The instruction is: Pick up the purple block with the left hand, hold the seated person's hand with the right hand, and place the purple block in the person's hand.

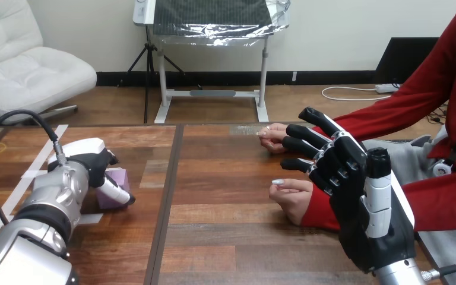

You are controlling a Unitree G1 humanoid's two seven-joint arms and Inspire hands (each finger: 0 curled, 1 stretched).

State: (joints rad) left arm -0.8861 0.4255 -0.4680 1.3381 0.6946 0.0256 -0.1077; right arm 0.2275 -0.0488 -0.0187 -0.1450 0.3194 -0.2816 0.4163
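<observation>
Block (120, 176) sits on the bench (214, 237), left hand (89, 161) curled round it; right hand (351, 196) spread open by the person's nearer hand (291, 197).

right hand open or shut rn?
Open: the right hand has straight, spread fingers beside the person's nearer hand, curled round nothing.

Place: a robotics lab or test room
Table: a wooden table (225, 237) marked with strips of white tape (32, 174); a robot's silver left arm (47, 205) and black right hand (356, 196) reach over it; a person (439, 89) sits at its right side
Gear: a white metal stand (214, 93) carrying a foil-edged panel (214, 18); a black tripod (145, 65) beside it; a power strip (386, 88) with a white cord on the wood floor
Furnishing: a white padded chair (29, 65) by a plain wall
</observation>
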